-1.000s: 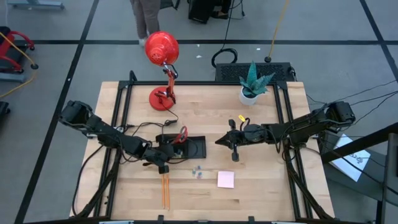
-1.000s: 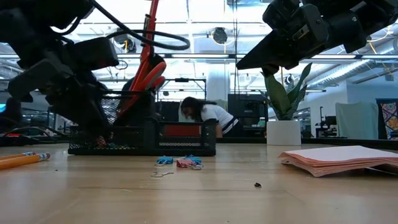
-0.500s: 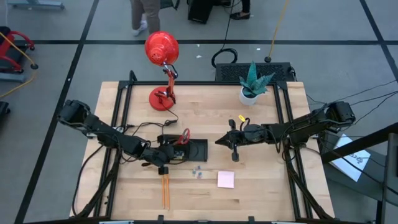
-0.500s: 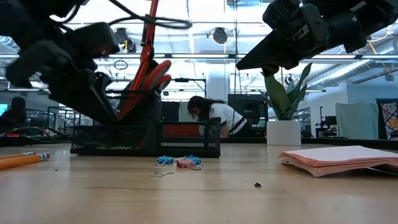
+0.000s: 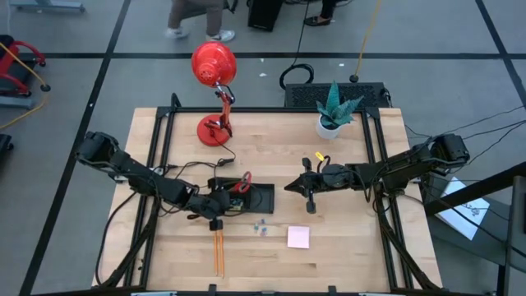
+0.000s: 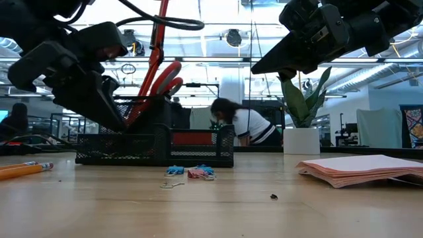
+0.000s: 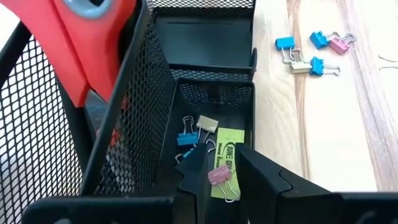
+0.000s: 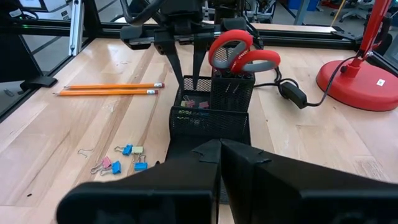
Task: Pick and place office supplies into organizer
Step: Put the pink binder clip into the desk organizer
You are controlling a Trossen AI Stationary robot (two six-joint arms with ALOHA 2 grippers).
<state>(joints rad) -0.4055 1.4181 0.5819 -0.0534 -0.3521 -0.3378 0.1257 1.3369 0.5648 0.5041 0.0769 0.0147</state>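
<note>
The black mesh organizer (image 5: 246,196) stands mid-table. Red-handled scissors (image 8: 242,53) stick up out of its tall cup, and several clips (image 7: 199,132) lie in its low compartment. My left gripper (image 7: 221,152) hovers open over that compartment, its fingers pointing down on either side of a pink clip (image 7: 219,177) lying there. My right gripper (image 8: 221,149) hangs shut above the table, to the right of the organizer. On the table lie two orange pencils (image 5: 219,251), loose clips (image 7: 311,53) and a pink sticky pad (image 5: 298,237).
A red desk lamp (image 5: 215,90) stands at the far left; its cord (image 8: 292,93) runs toward the organizer. A potted plant (image 5: 333,111) and a black box (image 5: 337,92) sit at the far edge. A person (image 6: 241,125) bends over in the room behind.
My left gripper has risen a little out of the organizer's low compartment and now hangs just above it. Behind the table, the person has moved to the right.
</note>
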